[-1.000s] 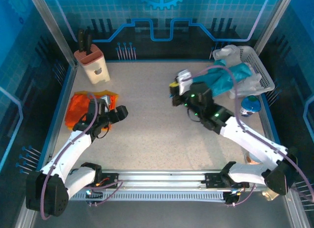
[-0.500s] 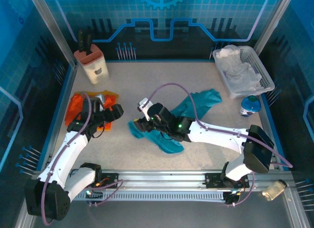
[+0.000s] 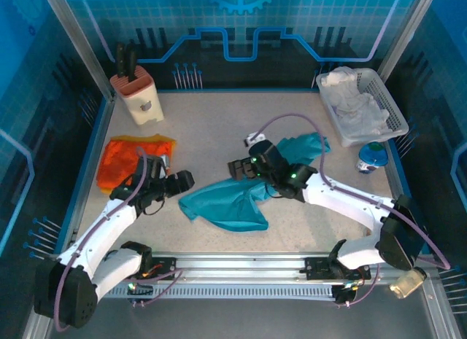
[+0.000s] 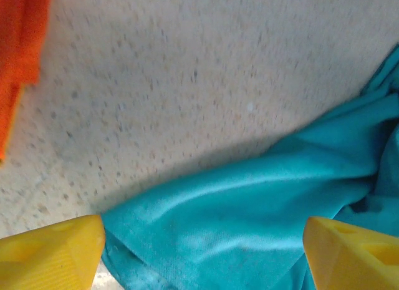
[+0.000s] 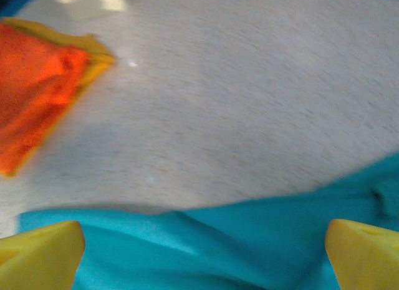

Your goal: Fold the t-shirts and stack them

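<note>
Teal shirt (image 3: pixel 232 205): crumpled and unfolded on the middle of the desk (image 3: pixel 211 124), running from near left to far right; far end points toward the basket (image 3: pixel 394 109).
Teal shirt, left wrist view (image 4: pixel 249 221): rumpled edge across the lower frame, bare desk beyond it.
Teal shirt, right wrist view (image 5: pixel 218 246): smooth band along the bottom, blurred.
Orange shirt (image 3: pixel 135 158): flat at the left side of the desk, yellow edge showing on its far right corner; a strip of bare desk between it and the teal shirt.
Orange shirt, wrist views: upper left corner of each (image 4: pixel 19 53) (image 5: pixel 37 90).
Stack: not made; shirts apart, neither on the other.
Left hand (image 3: pixel 186 181): open, yellow fingers (image 4: pixel 53 252) spread wide, nothing clamped; at the near left end of the teal shirt, between the two shirts.
Right hand (image 3: pixel 239 168): open, yellow fingers (image 5: pixel 365 256) wide apart, holding nothing; just over the far edge of the teal shirt, pointing left.
Contact with the cloth: none for either hand.
Knife block (image 3: pixel 139 97): upright at the far left corner, behind the orange shirt.
Basket contents: white cloths (image 3: pixel 354 106), heaped.
Cup (image 3: pixel 372 158): on the desk just in front of the basket.
</note>
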{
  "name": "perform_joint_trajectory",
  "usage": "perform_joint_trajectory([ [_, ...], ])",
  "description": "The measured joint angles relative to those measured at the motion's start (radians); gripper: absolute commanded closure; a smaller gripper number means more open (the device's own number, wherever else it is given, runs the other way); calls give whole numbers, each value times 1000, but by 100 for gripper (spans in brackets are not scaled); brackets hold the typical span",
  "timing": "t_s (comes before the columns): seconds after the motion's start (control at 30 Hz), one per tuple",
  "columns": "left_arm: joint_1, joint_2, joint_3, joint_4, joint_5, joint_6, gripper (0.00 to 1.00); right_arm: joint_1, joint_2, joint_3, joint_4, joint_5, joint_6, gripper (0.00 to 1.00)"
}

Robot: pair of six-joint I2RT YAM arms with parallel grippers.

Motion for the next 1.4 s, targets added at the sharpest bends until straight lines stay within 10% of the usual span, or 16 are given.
perform_joint_trajectory([
  [0.47, -196, 103, -51, 84, -13, -93, 15, -518, 37, -84, -169, -146, 248, 5],
  [0.8, -197, 90, -47, 85, -33, -93, 15, -533, 308, 10, -127, -299, 328, 19],
  [1.4, -197, 65, -48, 85, -43, -93, 15, -489, 413, 114, -121, -293, 297, 100],
])
